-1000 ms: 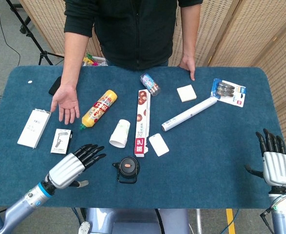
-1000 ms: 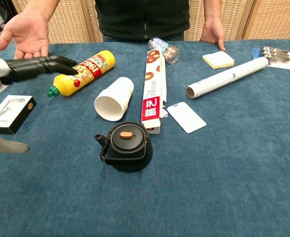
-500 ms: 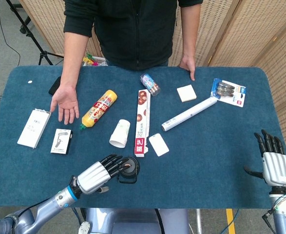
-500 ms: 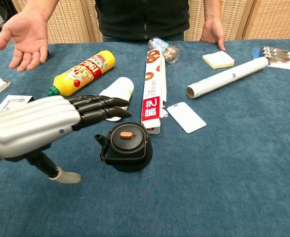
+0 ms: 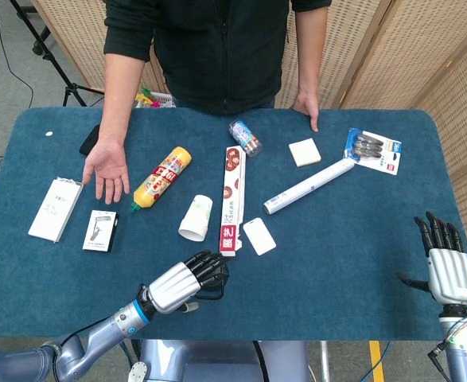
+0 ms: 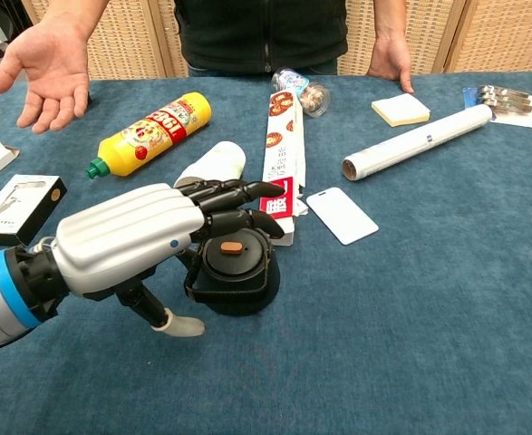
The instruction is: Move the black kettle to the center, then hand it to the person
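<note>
The black kettle (image 6: 236, 273) with a round lid and an orange knob stands near the table's front edge, left of centre. My left hand (image 6: 135, 243) hovers over it from the left, fingers (image 6: 234, 193) stretched above the lid and thumb (image 6: 173, 323) low beside it, gripping nothing. From the head view the kettle (image 5: 218, 277) is mostly hidden under my left hand (image 5: 184, 282). Near the front right corner my right hand (image 5: 449, 267) stays upright, fingers spread and empty. The person's open palm (image 5: 107, 170) is held up at the far left, also seen as the palm (image 6: 46, 62) in the chest view.
Just behind the kettle lie a tipped paper cup (image 6: 213, 166), a long red-and-white box (image 6: 283, 160) and a white card (image 6: 341, 215). A yellow bottle (image 6: 149, 131), a black box (image 6: 15, 207), a foil roll (image 6: 417, 140) and a sticky-note pad (image 6: 400, 110) lie further off.
My left hand has swept right from beside the small black box until its fingers reach over the kettle's lid. The kettle and my right hand have stayed put.
</note>
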